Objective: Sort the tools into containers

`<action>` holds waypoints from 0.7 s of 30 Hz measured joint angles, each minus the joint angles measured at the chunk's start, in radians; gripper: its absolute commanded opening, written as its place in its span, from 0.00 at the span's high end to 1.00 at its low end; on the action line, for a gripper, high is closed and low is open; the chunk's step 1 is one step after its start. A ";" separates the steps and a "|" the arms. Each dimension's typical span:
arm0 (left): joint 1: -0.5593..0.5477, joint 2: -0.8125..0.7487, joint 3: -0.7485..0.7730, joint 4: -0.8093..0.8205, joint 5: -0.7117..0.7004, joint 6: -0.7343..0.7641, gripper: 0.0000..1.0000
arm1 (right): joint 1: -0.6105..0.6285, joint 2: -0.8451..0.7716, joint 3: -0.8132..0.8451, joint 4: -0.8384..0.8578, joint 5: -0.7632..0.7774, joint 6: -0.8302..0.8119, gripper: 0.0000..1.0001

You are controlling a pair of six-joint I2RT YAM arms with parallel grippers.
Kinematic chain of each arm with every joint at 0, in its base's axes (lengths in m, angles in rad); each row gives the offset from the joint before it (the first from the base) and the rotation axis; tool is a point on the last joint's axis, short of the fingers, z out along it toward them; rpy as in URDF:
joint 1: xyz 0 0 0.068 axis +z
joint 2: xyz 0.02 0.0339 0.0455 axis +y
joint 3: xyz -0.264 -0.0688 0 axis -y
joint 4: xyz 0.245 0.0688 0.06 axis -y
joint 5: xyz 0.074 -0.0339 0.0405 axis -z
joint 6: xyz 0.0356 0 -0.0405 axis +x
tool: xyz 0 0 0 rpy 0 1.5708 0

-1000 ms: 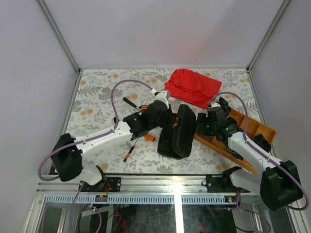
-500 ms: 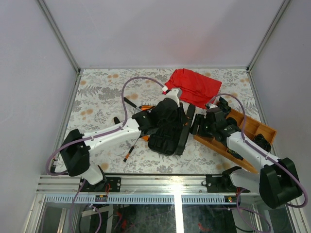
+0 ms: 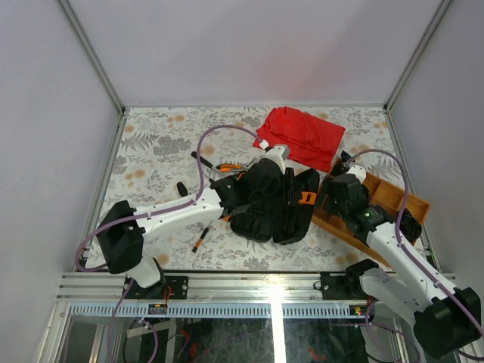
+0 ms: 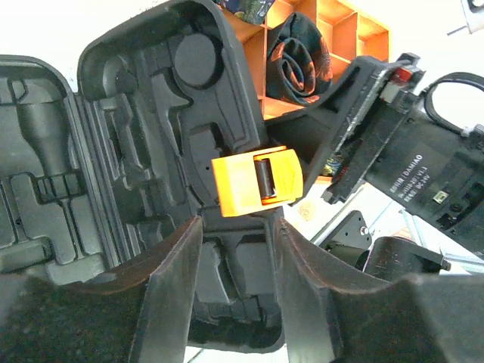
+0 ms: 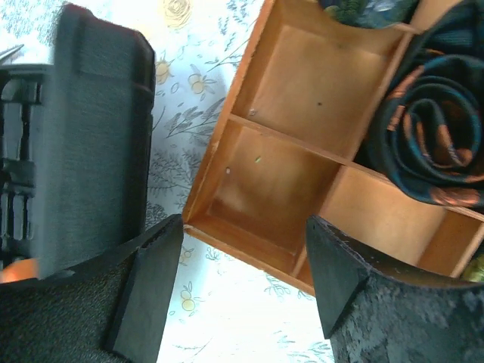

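Tool case (image 3: 301, 218) now lies open in the middle of the top view, its lid folded out to the right; a moment ago it was only partly open. The left gripper (image 4: 238, 223) hovers over it with fingers well apart, holding nothing. The right gripper (image 5: 243, 221), also spread and empty, has pulled back over the wooden tray (image 3: 393, 198). The moulded slots look empty, so loading can begin. Pliers (image 3: 229, 166) and a screwdriver (image 3: 201, 240) lie on the table (image 3: 151, 151), left of centre. The orange latch (image 4: 255, 181) hangs free.

floral table (image 3: 147, 147), red cloth (image 3: 301, 136), open tool case (image 3: 293, 223), wooden tray (image 3: 391, 193), loose screwdrivers (image 3: 200, 241)
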 measured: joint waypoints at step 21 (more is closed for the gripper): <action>0.140 -0.394 -0.391 -0.055 -0.144 0.024 0.38 | 0.000 -0.238 0.006 -0.171 0.139 0.006 0.20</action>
